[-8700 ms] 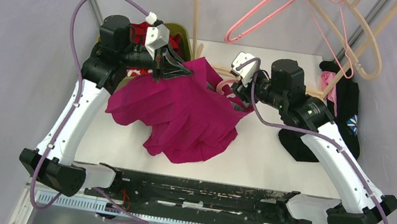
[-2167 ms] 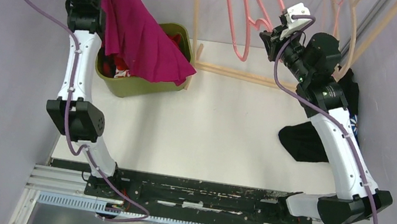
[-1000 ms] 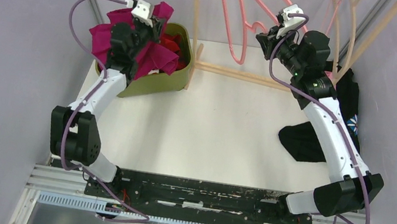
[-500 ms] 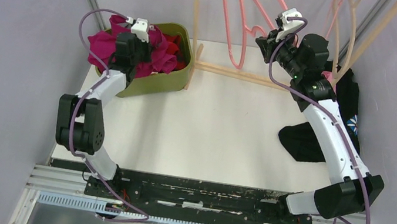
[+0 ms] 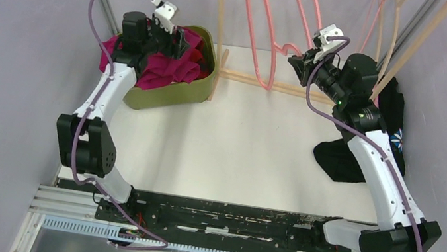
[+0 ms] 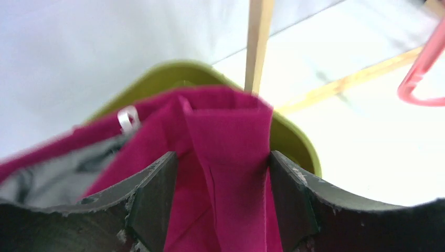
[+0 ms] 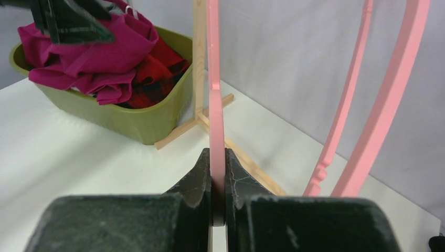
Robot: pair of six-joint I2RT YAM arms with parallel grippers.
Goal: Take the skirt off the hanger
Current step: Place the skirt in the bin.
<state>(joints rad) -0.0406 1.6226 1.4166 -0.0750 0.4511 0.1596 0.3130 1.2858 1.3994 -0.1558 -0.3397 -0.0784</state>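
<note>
The magenta skirt lies bunched in the green bin at the back left. My left gripper hovers just over it. In the left wrist view its jaws stand apart, open, with a fold of the skirt lying between the fingers and the bin's rim behind. At the back right, my right gripper is shut on the pink hanger. The right wrist view shows the hanger's bar pinched between both jaws. No cloth hangs on the hanger.
A wooden rack post rises beside the bin, and its base bar runs across the back of the table. More hangers hang at the top right. Black clothes lie along the right edge. A red garment sits under the skirt.
My left gripper has opened and let the skirt settle into the bin, after moving left and toward the back. My right arm has risen a little and its gripper has closed on the pink hanger.
</note>
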